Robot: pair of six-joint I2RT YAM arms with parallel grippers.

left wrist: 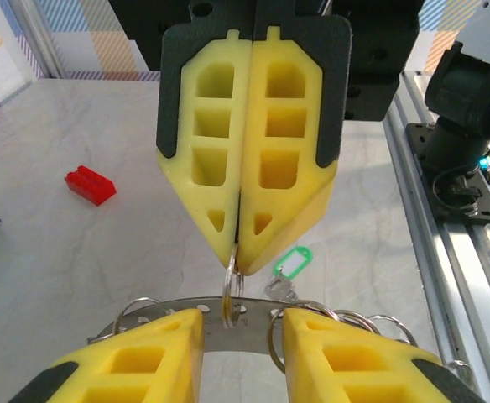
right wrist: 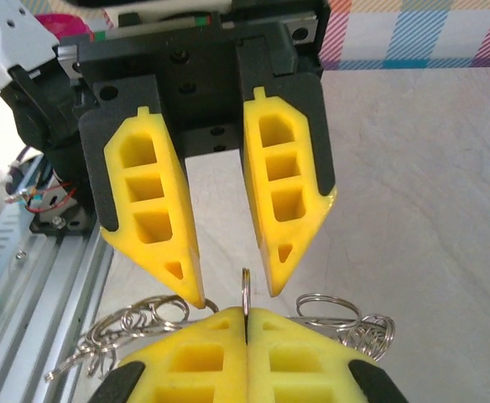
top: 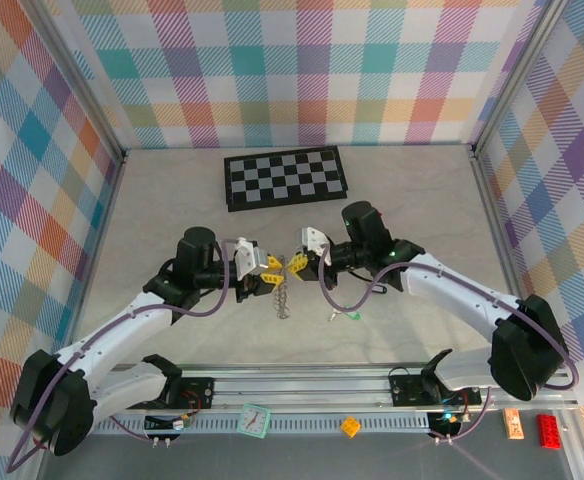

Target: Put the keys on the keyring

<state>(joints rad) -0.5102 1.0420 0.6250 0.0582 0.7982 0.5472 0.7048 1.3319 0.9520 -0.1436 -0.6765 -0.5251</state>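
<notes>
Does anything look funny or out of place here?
Yes. The green key lies all alone on the table, away from the keyring. That looks odd, because the shut right end effector is pinching one of the keyring's little wire loops with no key on it.

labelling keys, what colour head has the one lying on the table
Green; the key shows best in the left wrist view.

The grey keyring (left wrist: 249, 332) is lifted above the table's middle, its flat band level, wire loops fringing its rim. A green-headed key (left wrist: 294, 262) lies flat on the table, nearer the near edge.
</notes>
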